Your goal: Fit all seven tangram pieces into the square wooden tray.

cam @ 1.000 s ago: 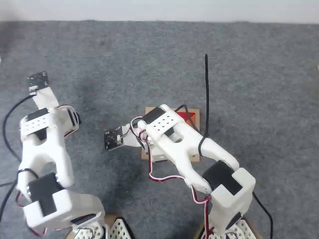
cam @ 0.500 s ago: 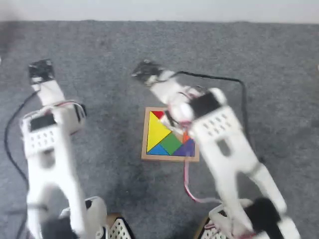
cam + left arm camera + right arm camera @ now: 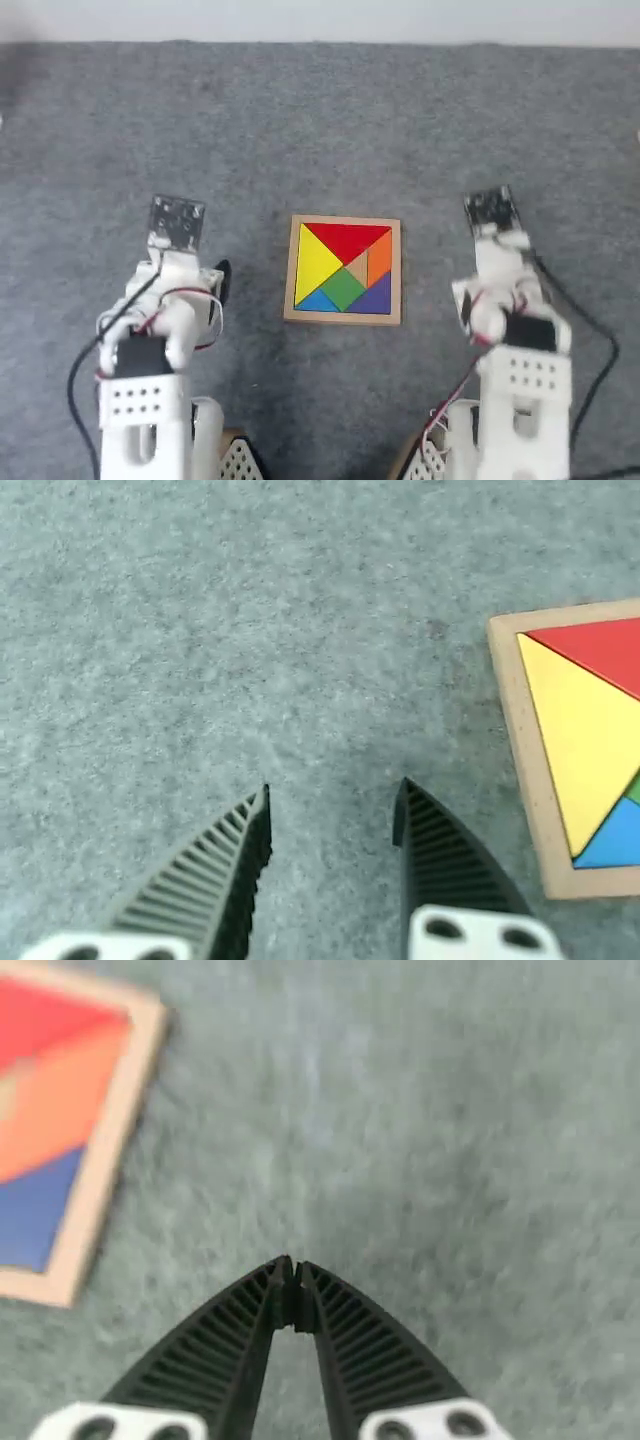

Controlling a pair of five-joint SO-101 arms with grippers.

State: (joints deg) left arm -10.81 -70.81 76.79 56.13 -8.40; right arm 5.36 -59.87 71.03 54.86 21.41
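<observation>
The square wooden tray [image 3: 293,300] lies mid-table with coloured tangram pieces packed inside: a red triangle [image 3: 346,240], a yellow triangle [image 3: 314,265], an orange piece [image 3: 380,264], green [image 3: 343,289], blue [image 3: 316,300], purple [image 3: 375,298] and a small tan piece [image 3: 356,270]. Part of the tray [image 3: 512,710] shows in the left wrist view, where my left gripper [image 3: 330,805] hangs open over bare carpet beside it. A tray corner [image 3: 120,1110] shows in the right wrist view. There my right gripper [image 3: 293,1270] is shut on nothing, over carpet off to the tray's other side.
Grey carpet covers the whole table. The left arm [image 3: 160,310] stands left of the tray and the right arm [image 3: 505,310] right of it, both pulled back near their bases. Cables trail from each arm.
The right arm, which lay over the tray a second ago, swung up and back to the right. The left arm folded back toward its base. The tray now shows uncovered.
</observation>
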